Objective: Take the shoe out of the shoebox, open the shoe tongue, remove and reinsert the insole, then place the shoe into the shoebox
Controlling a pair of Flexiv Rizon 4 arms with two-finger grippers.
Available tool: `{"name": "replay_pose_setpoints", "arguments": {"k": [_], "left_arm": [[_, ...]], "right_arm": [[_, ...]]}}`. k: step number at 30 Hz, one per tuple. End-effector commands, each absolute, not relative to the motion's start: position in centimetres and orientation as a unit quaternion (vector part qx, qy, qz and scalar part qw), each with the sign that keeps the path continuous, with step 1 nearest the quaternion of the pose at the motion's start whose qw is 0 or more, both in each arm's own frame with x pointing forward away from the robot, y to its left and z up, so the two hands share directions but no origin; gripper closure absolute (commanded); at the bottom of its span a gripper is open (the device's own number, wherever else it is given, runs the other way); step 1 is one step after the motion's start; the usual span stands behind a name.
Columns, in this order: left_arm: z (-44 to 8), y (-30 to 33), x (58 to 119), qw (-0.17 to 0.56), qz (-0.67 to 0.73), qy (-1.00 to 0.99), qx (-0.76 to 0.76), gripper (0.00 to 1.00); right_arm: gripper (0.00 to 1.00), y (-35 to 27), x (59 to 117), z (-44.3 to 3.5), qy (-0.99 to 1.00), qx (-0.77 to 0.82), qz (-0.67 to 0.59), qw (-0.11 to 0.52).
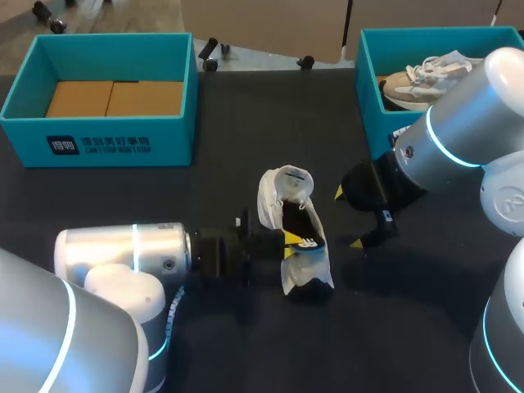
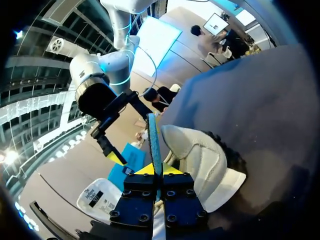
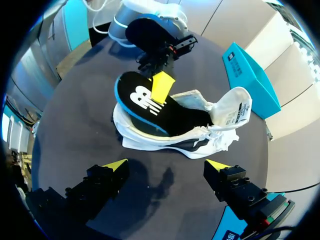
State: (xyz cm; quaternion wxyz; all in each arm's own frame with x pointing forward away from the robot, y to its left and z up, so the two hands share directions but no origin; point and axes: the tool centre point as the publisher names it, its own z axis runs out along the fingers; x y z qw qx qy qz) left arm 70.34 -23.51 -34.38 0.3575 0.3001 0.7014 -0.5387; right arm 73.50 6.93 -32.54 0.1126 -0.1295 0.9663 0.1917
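Your left gripper point(image 2: 154, 170) pinches the black insole point(image 3: 150, 107) tight by its blue edge. The insole sticks partly out of the white shoe point(image 1: 304, 264). The shoe sits in the middle of the dark table point(image 1: 270, 115), out of both boxes, with its tongue point(image 3: 234, 107) folded back. Your right gripper point(image 3: 166, 165) is just beside the shoe, fingers spread wide, holding nothing. One blue box point(image 1: 98, 146) stands at your left. The other blue box point(image 1: 370, 82) at your right holds another shoe point(image 1: 417, 78).

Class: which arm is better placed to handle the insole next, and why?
Left: the left gripper is shut on the insole resting on the shoe, while the right gripper hangs open beside it, holding nothing.
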Motion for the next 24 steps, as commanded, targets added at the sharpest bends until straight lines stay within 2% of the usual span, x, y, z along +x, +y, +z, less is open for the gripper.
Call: {"name": "replay_pose_setpoints", "arguments": {"k": [1, 9, 11, 17, 20, 24], "left_arm": [[-34.7, -24.0, 71.3, 0.361, -0.534, 0.701, 0.305, 1.0], [-34.4, -23.7, 72.2, 0.373, -0.53, 0.701, 0.297, 1.0], [-33.8, -23.6, 71.5, 0.376, -0.531, 0.696, 0.303, 0.78], [-32.8, -23.3, 70.5, 0.373, -0.538, 0.691, 0.307, 0.66], [-32.5, -23.2, 70.2, 0.372, -0.543, 0.687, 0.306, 0.67], [-32.5, -23.3, 70.0, 0.367, -0.545, 0.688, 0.308, 0.77]], "right_arm": [[0.0, 7.0, 73.4, -32.6, 0.966, -0.129, 0.191, 0.114], [0.0, 7.0, 73.4, -32.6, 0.966, -0.129, 0.191, 0.114], [0.0, 7.0, 73.4, -32.6, 0.966, -0.129, 0.191, 0.114], [0.0, 7.0, 73.4, -32.6, 0.966, -0.129, 0.191, 0.114], [0.0, 7.0, 73.4, -32.6, 0.966, -0.129, 0.191, 0.114], [0.0, 7.0, 73.4, -32.6, 0.966, -0.129, 0.191, 0.114]]}}
